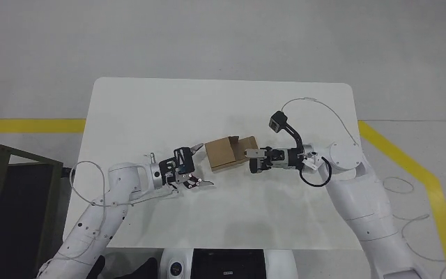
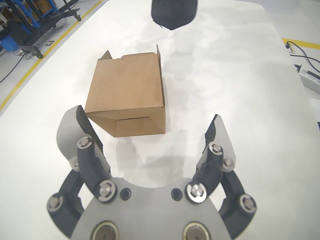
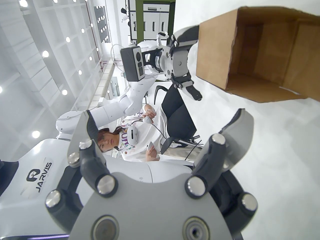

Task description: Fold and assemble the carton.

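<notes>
Currently the brown cardboard carton [image 1: 226, 152] is lying on its side near the middle of the white tabletop [image 1: 139, 104], its long axis running roughly from 9 o'clock to 3 o'clock in the top view. Its folded, closed end is facing the left pincer [image 2: 147, 128], which is sitting just beside it at about 8 o'clock, fingers spread wide and holding nothing. The open mouth, its flaps not yet tucked, is pointing toward 3 o'clock, where the right pincer [image 3: 162, 123] is hovering, likewise spread and empty, looking straight into the hollow. Both arms are standing close, one at each end. I am judging the right one better placed for the loose flaps, with the left ready to brace the closed end against a push.
</notes>
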Robot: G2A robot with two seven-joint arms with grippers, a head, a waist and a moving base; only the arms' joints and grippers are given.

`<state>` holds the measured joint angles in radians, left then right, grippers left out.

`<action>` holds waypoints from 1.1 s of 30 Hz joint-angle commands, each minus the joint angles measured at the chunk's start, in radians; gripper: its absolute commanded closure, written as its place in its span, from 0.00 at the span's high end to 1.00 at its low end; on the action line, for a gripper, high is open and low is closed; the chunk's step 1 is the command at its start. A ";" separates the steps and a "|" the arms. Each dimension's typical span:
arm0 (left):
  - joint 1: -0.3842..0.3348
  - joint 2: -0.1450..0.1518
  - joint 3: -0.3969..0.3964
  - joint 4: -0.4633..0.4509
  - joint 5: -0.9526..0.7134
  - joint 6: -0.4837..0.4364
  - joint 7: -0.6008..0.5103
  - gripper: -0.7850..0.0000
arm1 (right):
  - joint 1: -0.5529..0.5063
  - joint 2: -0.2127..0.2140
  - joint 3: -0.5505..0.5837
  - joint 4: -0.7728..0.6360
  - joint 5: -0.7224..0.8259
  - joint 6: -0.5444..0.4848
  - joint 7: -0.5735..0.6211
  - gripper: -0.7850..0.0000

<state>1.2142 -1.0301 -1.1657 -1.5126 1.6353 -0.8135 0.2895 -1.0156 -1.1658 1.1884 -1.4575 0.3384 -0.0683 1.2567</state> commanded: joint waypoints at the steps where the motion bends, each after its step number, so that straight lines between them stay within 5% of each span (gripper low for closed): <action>1: -0.012 -0.005 0.011 0.020 -0.011 0.033 -0.010 1.00 | -0.010 0.001 -0.005 -0.010 -0.008 0.015 -0.022 1.00; 15: -0.096 -0.034 0.091 0.114 -0.096 0.062 -0.028 1.00 | -0.003 -0.001 -0.052 0.024 -0.053 0.053 -0.129 1.00; 33: -0.218 -0.041 0.154 0.231 0.036 -0.009 0.121 1.00 | 0.188 -0.071 -0.239 0.285 0.100 -0.131 -0.091 1.00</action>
<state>1.0013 -1.0716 -1.0148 -1.2863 1.6586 -0.8186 0.3938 -0.8325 -1.2341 0.9554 -1.1821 0.4308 -0.1943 1.1654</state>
